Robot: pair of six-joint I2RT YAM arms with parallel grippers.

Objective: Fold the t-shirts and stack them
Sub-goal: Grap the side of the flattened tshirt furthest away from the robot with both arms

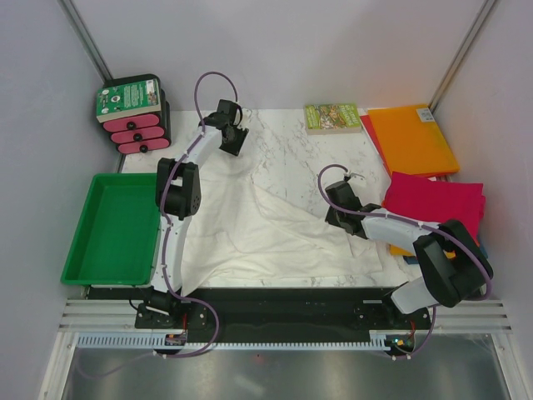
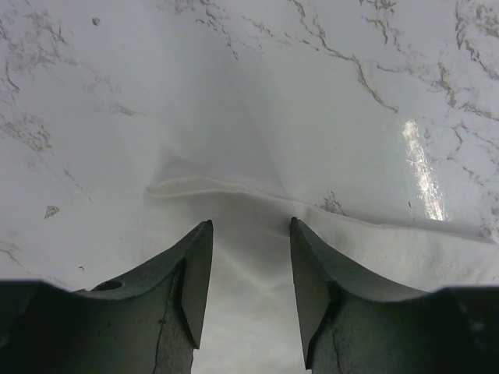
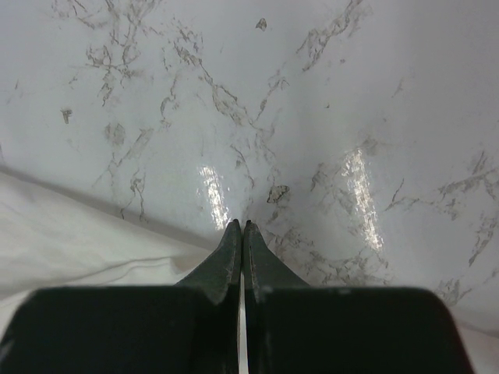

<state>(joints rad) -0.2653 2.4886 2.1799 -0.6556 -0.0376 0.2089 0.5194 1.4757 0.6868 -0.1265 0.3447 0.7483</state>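
A thin wrinkled white t-shirt (image 1: 266, 237) lies spread over the marble table. My left gripper (image 1: 234, 142) is at its far left corner. In the left wrist view the left gripper (image 2: 249, 222) is open, its fingers straddling the shirt's hem (image 2: 234, 188) with cloth lying between them. My right gripper (image 1: 333, 218) is at the shirt's right edge, and creases run toward it. The right gripper (image 3: 243, 224) is shut, with the white cloth (image 3: 78, 245) drawn up to its fingers. A folded orange t-shirt (image 1: 412, 137) and a magenta one (image 1: 437, 204) lie at the far right.
A green tray (image 1: 117, 229) sits off the table's left edge. A black holder with pink pieces and a green book on top stands at the back left. A small green-covered book (image 1: 331, 117) lies at the back. Grey walls close in both sides.
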